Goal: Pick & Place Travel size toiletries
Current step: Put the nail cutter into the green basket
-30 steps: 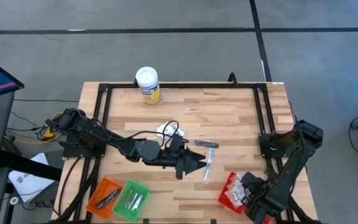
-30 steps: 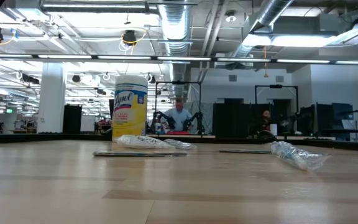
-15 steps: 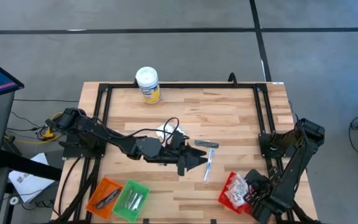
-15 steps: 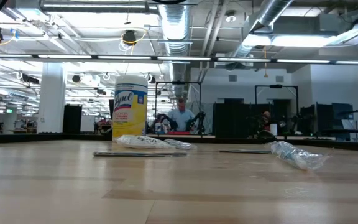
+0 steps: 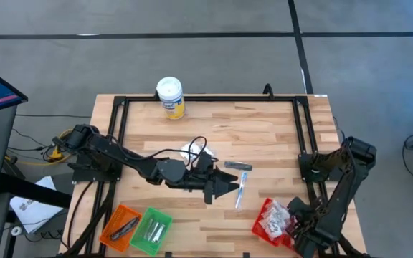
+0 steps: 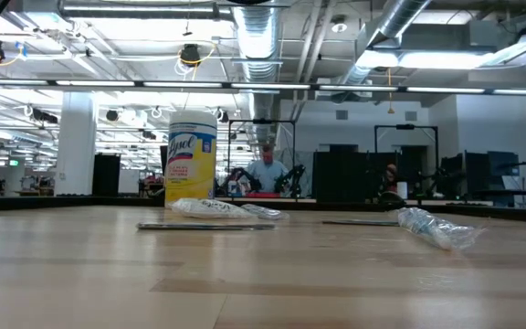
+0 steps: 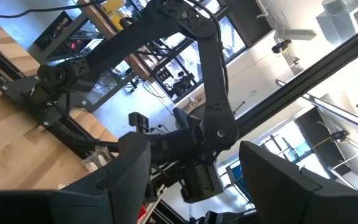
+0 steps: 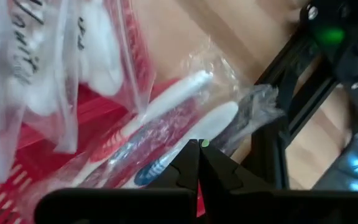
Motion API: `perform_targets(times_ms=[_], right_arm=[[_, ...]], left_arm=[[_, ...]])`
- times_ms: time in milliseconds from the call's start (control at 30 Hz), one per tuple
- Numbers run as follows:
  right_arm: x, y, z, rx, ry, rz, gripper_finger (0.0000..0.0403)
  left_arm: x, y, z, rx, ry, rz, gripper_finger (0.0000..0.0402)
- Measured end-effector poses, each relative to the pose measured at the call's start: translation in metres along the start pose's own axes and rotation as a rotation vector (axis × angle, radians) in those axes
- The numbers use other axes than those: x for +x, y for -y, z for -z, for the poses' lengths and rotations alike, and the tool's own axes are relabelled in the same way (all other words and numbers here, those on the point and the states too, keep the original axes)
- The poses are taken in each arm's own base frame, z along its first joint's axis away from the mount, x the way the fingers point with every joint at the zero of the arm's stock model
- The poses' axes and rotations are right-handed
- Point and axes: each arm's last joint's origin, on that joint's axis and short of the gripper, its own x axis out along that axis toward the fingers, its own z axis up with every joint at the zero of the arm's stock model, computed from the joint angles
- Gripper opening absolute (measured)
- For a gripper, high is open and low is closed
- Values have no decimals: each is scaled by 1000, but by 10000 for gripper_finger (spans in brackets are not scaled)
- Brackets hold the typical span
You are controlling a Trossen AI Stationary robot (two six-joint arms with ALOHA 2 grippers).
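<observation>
Loose travel size toiletries lie on the wooden table: a clear-wrapped toothbrush (image 5: 240, 190), a dark narrow stick (image 5: 238, 165) and a white sachet (image 5: 190, 151). More fill the red basket (image 5: 258, 228): clear-wrapped toothbrushes (image 8: 188, 87) and bags of white pieces (image 8: 98, 37). My right gripper (image 8: 198, 149) is shut and points down over that basket's right side (image 5: 287, 223). My left gripper (image 5: 229, 188) hangs level above the table's middle, open, with nothing between its fingers (image 7: 129, 168). My right gripper has its shut fingertips (image 8: 191, 163) right at the clear wrap of the toothbrushes (image 8: 166, 134), coming from above. I cannot tell whether they touch the wrap.
A white-lidded yellow canister (image 5: 171, 96) stands at the far edge. An orange basket (image 5: 122, 223) and a green basket (image 5: 151, 229) sit at the near left. A black frame (image 5: 206, 99) rims the table. Free room lies at the middle right.
My right gripper, still shut, has gone a little toward the table's near right corner over the red basket and has rolled somewhat about its own line. The left arm and the loose items have kept still.
</observation>
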Motion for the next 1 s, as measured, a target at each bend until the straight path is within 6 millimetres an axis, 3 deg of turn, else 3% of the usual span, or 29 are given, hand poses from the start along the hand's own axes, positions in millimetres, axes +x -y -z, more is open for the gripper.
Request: perform_targets(times_ms=[133,300,567,767,1000], right_arm=[[-12,13,6,75,42,-56,0],[-45,47,6,162,160,-163,0],[-81,83,-20,76,353,-489,0],[-89,87,-47,42,429,-505,0],[-93,71,-81,-67,478,-494,0]], left_arm=[[0,0,0,0,0,0,241],[1,-2,-3,2,7,-5,241],[4,-9,-10,7,17,-15,241],[6,-15,-13,15,-35,-15,241],[7,-33,-10,45,-144,-126,241]])
